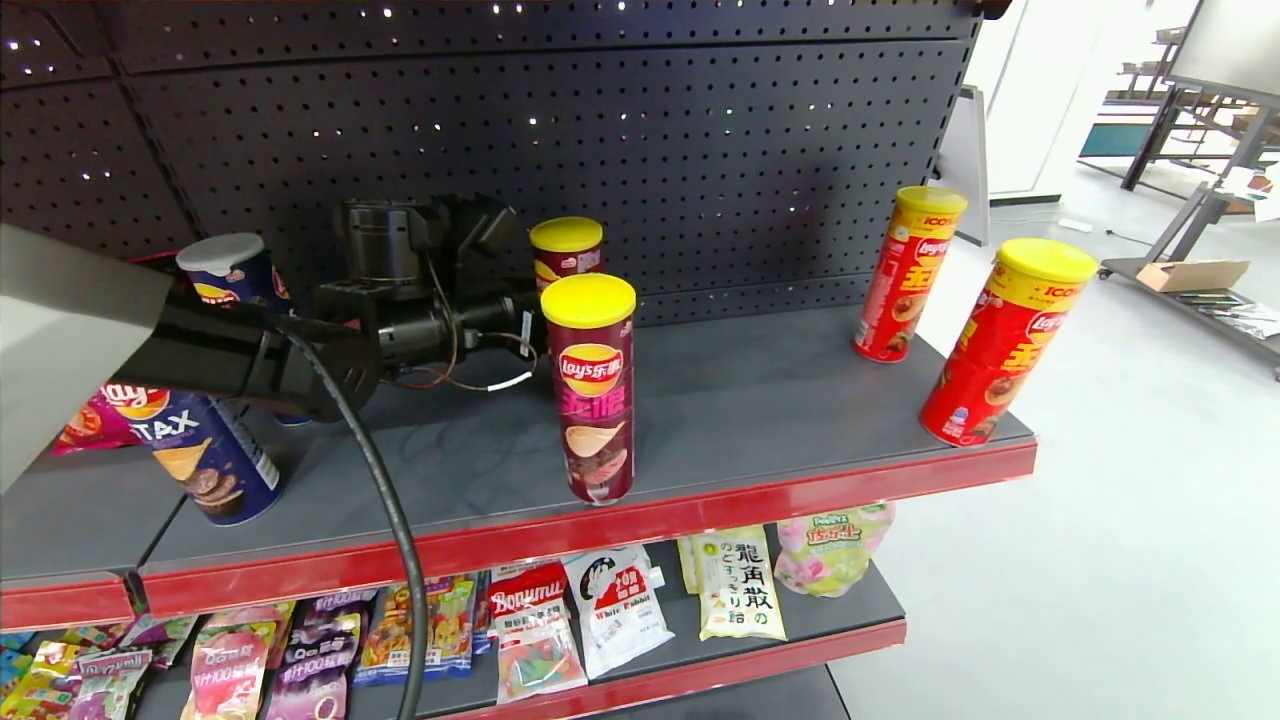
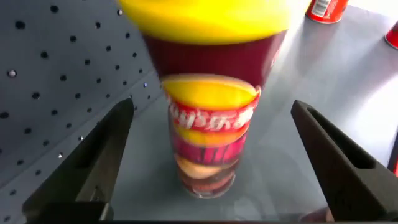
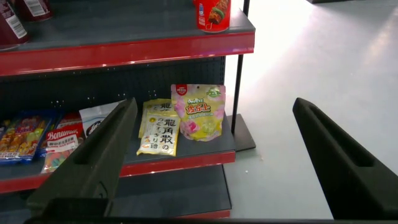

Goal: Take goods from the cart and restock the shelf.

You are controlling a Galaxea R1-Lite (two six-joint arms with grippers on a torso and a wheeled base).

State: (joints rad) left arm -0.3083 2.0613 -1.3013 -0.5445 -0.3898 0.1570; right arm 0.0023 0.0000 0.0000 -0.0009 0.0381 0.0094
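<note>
The maroon can (image 2: pixel 210 134) is set upright on the shelf (image 2: pixel 348 74), long axis vertical, and is flanked by the left pincer (image 2: pixel 212 106), held wide apart; no contact is seen.

Printed logos and lettering mark the maroon can (image 1: pixel 590 400), the red cans (image 1: pixel 905 275) and the snack bags (image 1: pixel 735 585) below.
</note>
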